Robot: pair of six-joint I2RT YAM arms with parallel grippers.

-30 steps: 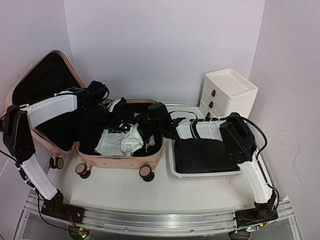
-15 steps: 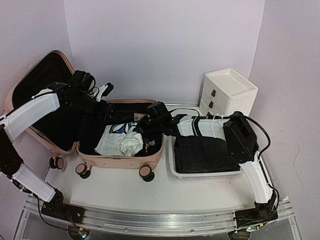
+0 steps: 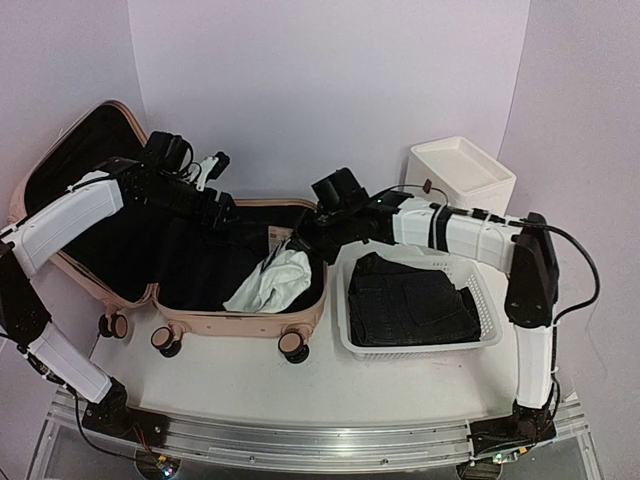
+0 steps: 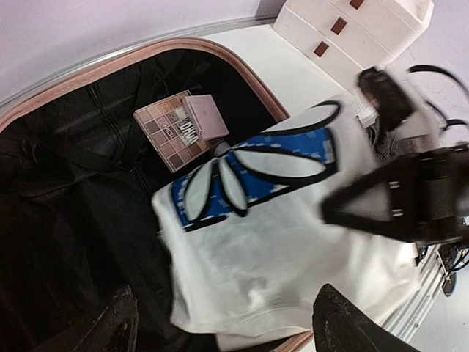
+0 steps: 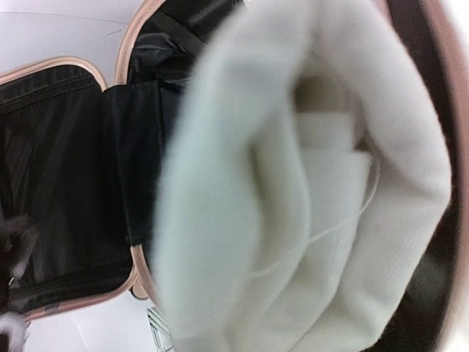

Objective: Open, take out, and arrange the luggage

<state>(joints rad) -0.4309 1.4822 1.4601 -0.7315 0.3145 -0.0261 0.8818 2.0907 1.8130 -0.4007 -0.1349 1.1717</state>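
The pale-pink luggage (image 3: 240,320) lies open, its black-lined lid leaning back at the left. A white T-shirt (image 3: 270,285) with a blue print (image 4: 256,172) is drawn up from the base toward its right rim. My right gripper (image 3: 305,238) is shut on the shirt's upper end. White cloth (image 5: 308,205) fills the right wrist view and hides the fingers. My left gripper (image 4: 231,330) hangs open above the shirt, holding nothing. It sits over the rear of the case (image 3: 222,208). An eyeshadow palette (image 4: 179,125) lies on the lining beside the shirt.
A white perforated basket (image 3: 420,350) to the right of the case holds folded dark jeans (image 3: 415,305). A white drawer unit (image 3: 460,175) stands at the back right. The case's wheels (image 3: 292,346) face the near table edge.
My right gripper has shut on the white T-shirt and pulled it up and rightward, its arm now stretched out above the basket. My left arm has risen and drawn back, opening wider.
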